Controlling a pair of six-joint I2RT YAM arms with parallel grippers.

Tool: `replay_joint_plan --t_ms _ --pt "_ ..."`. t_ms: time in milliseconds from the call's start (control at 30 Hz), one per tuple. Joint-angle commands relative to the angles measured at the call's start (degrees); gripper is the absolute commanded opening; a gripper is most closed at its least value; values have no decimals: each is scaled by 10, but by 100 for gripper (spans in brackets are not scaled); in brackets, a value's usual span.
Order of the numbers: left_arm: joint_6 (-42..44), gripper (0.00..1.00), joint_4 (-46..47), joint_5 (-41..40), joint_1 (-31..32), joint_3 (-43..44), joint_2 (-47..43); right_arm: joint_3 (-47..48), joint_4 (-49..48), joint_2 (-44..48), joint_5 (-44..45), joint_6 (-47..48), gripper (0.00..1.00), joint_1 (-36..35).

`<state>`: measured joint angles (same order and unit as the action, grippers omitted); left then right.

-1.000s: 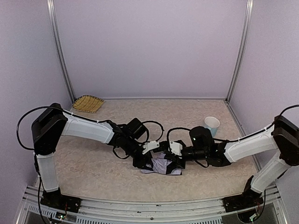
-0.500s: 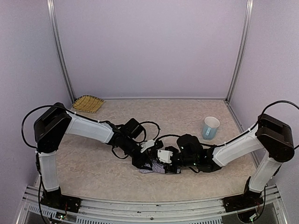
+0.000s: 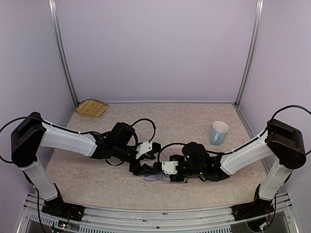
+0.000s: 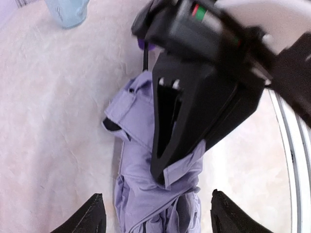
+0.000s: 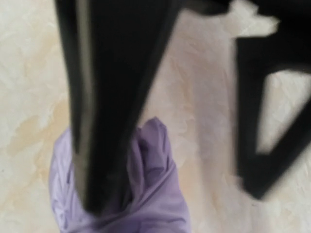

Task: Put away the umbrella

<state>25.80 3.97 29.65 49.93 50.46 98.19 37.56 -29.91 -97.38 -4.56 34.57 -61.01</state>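
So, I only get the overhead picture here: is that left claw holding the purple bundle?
Observer: No. Its wrist camera shows the left gripper open, fingers spread apart over the umbrella.
Operator: And the right one?
Observer: The right gripper is shut, its tip down on the fabric.
Operator: Is it folded neatly?
Observer: No, loose and crumpled; a thin black shaft sticks out of it.

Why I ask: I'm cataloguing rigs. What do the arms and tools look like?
Left arm and right arm: white shells between black joints, with thin black cables looping loose. Left tool and right tool: black tapered fingers with a white block behind them.
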Motion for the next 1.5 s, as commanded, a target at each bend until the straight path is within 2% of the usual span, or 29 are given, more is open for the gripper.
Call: replay_joint_plan --t_ms 0,100,167,233,433,567,667,800,967,1167,1267,1367,1467 --pt "38 73 66 9 13 -19 -43 -17 54 -17 29 10 0 -5" --pt "35 76 106 20 8 -31 -23 -21 52 -6 28 7 0 -5" --pt "44 83 90 15 9 -16 7 -25 51 4 29 6 0 -5" --pt "56 86 77 18 15 -3 30 -29 48 11 30 7 0 -5" --pt "61 85 140 26 27 -25 70 -28 36 14 26 7 2 -5" --pt "49 82 208 2 39 -46 99 -35 20 14 18 3 10 -5" --pt "42 71 193 -10 37 -41 121 -36 15 16 20 -5 15 -6" --pt "41 44 151 -26 30 -49 127 -46 17 45 14 -21 21 -7" --pt "31 25 155 -23 22 -61 128 -55 54 65 41 -36 33 -55" --pt "45 8 157 -24 12 -64 135 -50 124 97 80 -82 37 -139" --pt "59 0 156 -36 12 -68 131 -36 205 117 93 -116 39 -161" --pt "67 0 161 -55 15 -72 129 -21 277 153 98 -149 41 -177" --pt "77 0 181 -71 18 -87 124 3 341 196 91 -170 51 -193"
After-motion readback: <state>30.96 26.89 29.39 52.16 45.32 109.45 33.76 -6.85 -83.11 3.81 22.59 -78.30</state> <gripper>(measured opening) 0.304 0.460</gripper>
